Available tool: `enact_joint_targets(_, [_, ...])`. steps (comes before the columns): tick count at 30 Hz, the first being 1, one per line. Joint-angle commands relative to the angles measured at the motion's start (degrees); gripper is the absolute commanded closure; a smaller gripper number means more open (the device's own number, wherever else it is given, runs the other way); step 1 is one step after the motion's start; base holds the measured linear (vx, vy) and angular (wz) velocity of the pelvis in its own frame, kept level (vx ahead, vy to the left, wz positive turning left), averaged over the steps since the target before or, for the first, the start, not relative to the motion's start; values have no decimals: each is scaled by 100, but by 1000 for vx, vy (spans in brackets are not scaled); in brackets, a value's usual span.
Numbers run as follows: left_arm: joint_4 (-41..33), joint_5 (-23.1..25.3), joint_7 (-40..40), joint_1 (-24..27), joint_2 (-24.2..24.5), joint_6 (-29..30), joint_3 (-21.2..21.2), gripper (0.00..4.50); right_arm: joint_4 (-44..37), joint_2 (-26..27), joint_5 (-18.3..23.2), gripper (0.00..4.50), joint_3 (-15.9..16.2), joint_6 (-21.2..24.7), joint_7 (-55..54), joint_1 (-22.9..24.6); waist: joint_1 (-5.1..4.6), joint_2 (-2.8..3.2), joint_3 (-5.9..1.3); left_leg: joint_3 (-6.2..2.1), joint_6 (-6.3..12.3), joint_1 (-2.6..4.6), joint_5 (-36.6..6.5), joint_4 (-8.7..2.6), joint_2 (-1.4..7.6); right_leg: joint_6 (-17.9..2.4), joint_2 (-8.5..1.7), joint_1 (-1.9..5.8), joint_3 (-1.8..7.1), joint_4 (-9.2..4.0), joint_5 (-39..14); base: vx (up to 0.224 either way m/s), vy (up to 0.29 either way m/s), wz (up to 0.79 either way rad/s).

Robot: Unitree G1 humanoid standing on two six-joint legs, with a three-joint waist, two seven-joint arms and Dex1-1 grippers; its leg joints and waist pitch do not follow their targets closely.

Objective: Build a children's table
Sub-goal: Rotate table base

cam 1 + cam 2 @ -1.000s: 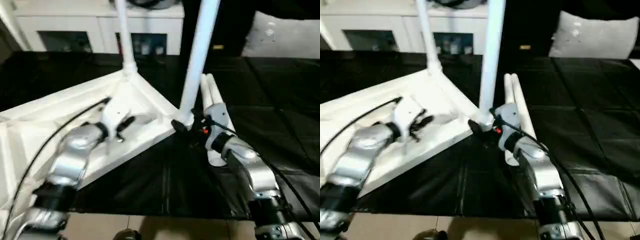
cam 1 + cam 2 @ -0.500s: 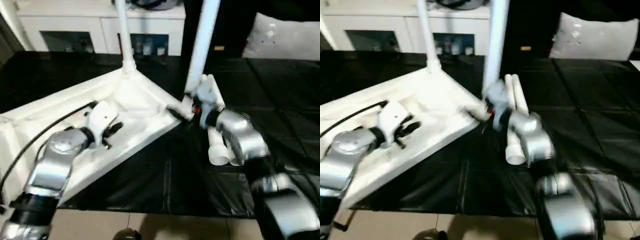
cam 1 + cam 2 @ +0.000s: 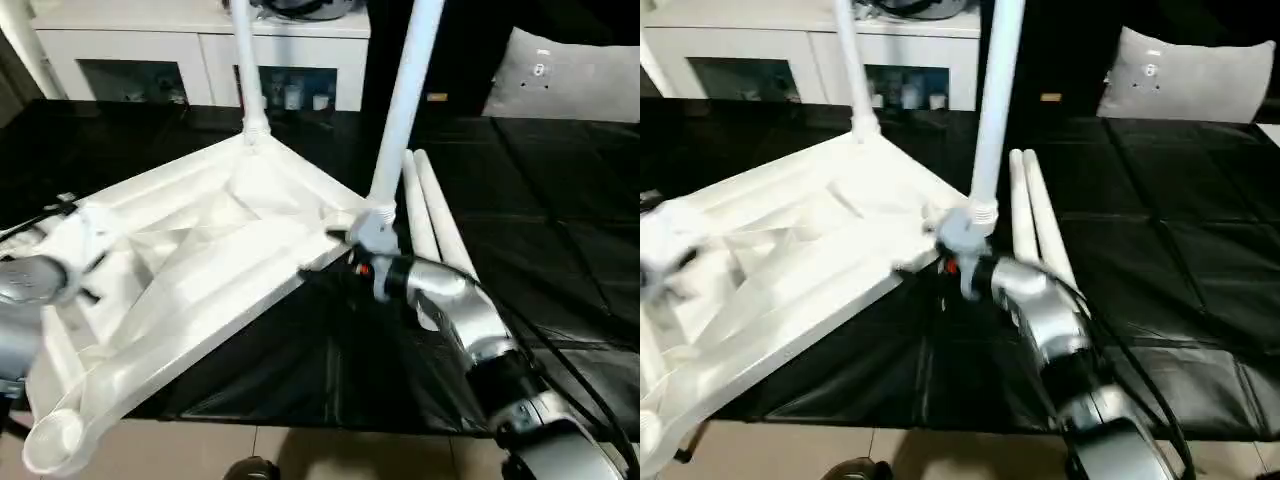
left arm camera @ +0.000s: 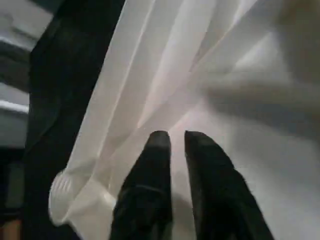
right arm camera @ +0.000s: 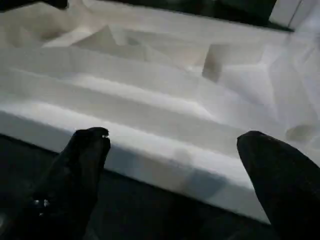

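Since a second ago the left gripper (image 4: 172, 145) has swung out to the table top's (image 3: 200, 270) far left edge, fingers nearly closed on nothing. Two legs (image 3: 400, 110) stand in sockets; two spare legs (image 3: 430, 215) lie beside it. The right gripper (image 5: 170, 150) hangs spread wide at the top's near rim.

Table top (image 3: 200, 270) upside down on mat (image 3: 560, 260), two legs (image 3: 405, 110) upright, two spare legs (image 3: 435, 215) apparently lying right
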Motion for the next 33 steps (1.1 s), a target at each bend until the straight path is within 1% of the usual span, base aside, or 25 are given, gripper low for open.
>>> enact_joint_targets(1, [81,-18,-139,62,61,-14,-128,421,-254,-65,-72,0,20,263,3,23,-5,136,-347,-154,-216,241,-1887,-433,276,-1012,-362,112,169,-371,-639,0,0,0])
enact_joint_targets(2, [153,-85,-304,111,50,-68,-233,421,-399,-141,-214,0,94,544,-60,76,-2,139,-350,-156,-243,235,-1926,-434,269,-1016,-371,111,168,-364,-645,0,0,0])
enact_joint_targets(3, [207,-106,-416,141,52,-204,-337,426,-510,-216,-347,0,193,692,-112,114,12,136,-343,-161,-266,229,-1918,-442,264,-990,-366,115,166,-371,-684,0,0,0])
enact_joint_targets(4, [237,-105,-465,148,56,-293,-395,443,-560,-257,-415,0,248,745,-133,130,23,134,-351,-157,-289,236,-1954,-436,262,-967,-381,107,176,-375,-714,0,0,0])
enact_joint_targets(5, [250,-154,-501,136,17,-317,-405,443,-615,-252,-417,0,255,870,-176,147,23,134,-351,-157,-289,236,-1954,-436,262,-967,-381,107,176,-375,-714,0,0,0])
enact_joint_targets(6, [238,-248,-631,134,-35,-353,-456,443,-674,-223,-448,0,281,1072,-278,166,27,155,-349,-158,-311,235,-1979,-438,260,-955,-384,100,183,-381,-734,0,0,0])
enact_joint_targets(7, [214,-292,-727,141,-58,-331,-491,443,-707,-194,-475,0,301,1216,-354,176,32,139,-357,-158,-322,238,-1946,-430,261,-979,-389,109,187,-375,-676,0,0,0])
enact_joint_targets(8, [206,-305,-766,140,-67,-321,-510,443,-714,-185,-488,0,309,1270,-383,176,42,174,-355,-161,-340,231,-1948,-432,257,-987,-384,103,185,-367,-658,0,0,0])
enact_joint_targets(9, [198,-330,-866,151,-77,-326,-561,443,-692,-154,-542,0,350,1341,-450,172,44,153,-359,-160,-351,238,-1937,-427,259,-987,-381,102,183,-364,-630,0,0,0])
enact_joint_targets(12, [227,-458,-1129,169,-129,-530,-673,443,-421,124,-615,0,424,1420,-659,79,39,149,-353,-161,-366,230,-1993,-436,260,-995,-392,85,191,-370,-653,0,0,0])
enact_joint_targets(14, [250,-517,-1233,166,-139,-623,-706,443,-239,281,-634,0,442,1390,-768,2,34,157,-355,-168,-420,239,-2079,-440,262,-1015,-403,80,192,-369,-739,0,0,0])
enact_joint_targets(16, [151,-711,-1566,238,-61,-754,-777,443,211,645,-521,0,328,1312,-992,-208,21,144,-353,-168,-447,239,-2091,-445,265,-1027,-400,82,196,-356,-705,0,0,0])
enact_joint_targets(17, [84,-784,-1710,285,-19,-800,-798,443,404,761,-523,0,287,1252,-1120,-305,15,149,-347,-172,-479,236,-2109,-454,264,-1026,-403,80,196,-354,-758,0,0,0])
enact_joint_targets(18, [-1,-871,-1866,348,22,-926,-812,443,593,851,-556,0,272,1161,-1233,-406,1,135,-341,-173,-488,236,-2147,-460,264,-1029,-404,76,197,-354,-807,0,0,0])
enact_joint_targets(19, [-66,-941,-1976,392,44,-1008,-815,443,702,898,-584,0,277,1086,-1288,-467,-27,144,-336,-182,-527,230,-2224,-473,266,-1035,-423,69,198,-352,-934,0,0,0])
enact_joint_targets(20, [-105,-983,-2045,418,57,-1067,-816,443,753,922,-599,0,284,1054,-1319,-499,-48,148,-331,-173,-544,255,-2294,-474,275,-1015,-407,50,201,-361,-960,0,0,0])
enact_joint_targets(21, [-184,-1049,-2137,452,71,-1030,-815,443,808,958,-581,0,278,1026,-1322,-529,-60,133,-332,-171,-540,248,-2273,-475,271,-1016,-408,65,202,-354,-917,0,0,0])
enact_joint_targets(22, [-352,-1196,-2363,519,99,-973,-824,443,943,1055,-520,0,219,997,-1355,-591,-68,144,-334,-174,-536,238,-2237,-476,269,-1014,-404,77,199,-345,-858,0,0,0])
enact_joint_targets(23, [-491,-1348,-2565,572,104,-904,-836,443,1062,1134,-476,0,160,923,-1384,-648,-87,140,-331,-164,-508,237,-2207,-476,268,-1015,-405,76,204,-350,-839,0,0,0])
enact_joint_targets(24, [-512,-1387,-2608,578,100,-888,-840,443,1097,1153,-470,0,146,903,-1393,-667,-93,140,-337,-160,-509,240,-2182,-470,270,-1031,-409,77,205,-341,-807,0,0,0])
enact_joint_targets(25, [-560,-1546,-2760,583,53,-870,-848,443,1231,1212,-461,0,102,813,-1438,-742,-96,150,-337,-151,-503,248,-2161,-465,264,-1045,-404,66,204,-344,-812,0,0,0])
enact_joint_targets(26, [-560,-1609,-2813,578,25,-884,-848,443,1316,1235,-468,0,82,761,-1466,-787,-99,144,-333,-150,-510,245,-2159,-469,261,-1058,-396,73,202,-341,-803,0,0,0])
enact_joint_targets(30, [-597,-1675,-2787,478,-166,-959,-913,443,1621,1261,-539,0,36,565,-1640,-954,-137,136,-325,-136,-514,247,-2159,-464,257,-1071,-402,74,207,-344,-868,0,0,0])
enact_joint_targets(31, [-516,-1663,-2710,281,-437,-1018,-1020,443,1747,1248,-581,0,-4,460,-1721,-1021,-143,156,-324,-136,-518,249,-2167,-460,261,-1057,-409,77,213,-349,-924,0,0,0])
enact_joint_targets(33, [-404,-1619,-2591,89,-675,-1007,-1094,443,1796,1225,-634,0,-21,386,-1760,-1041,-156,149,-330,-129,-526,254,-2132,-455,252,-1036,-394,87,212,-357,-918,0,0,0])
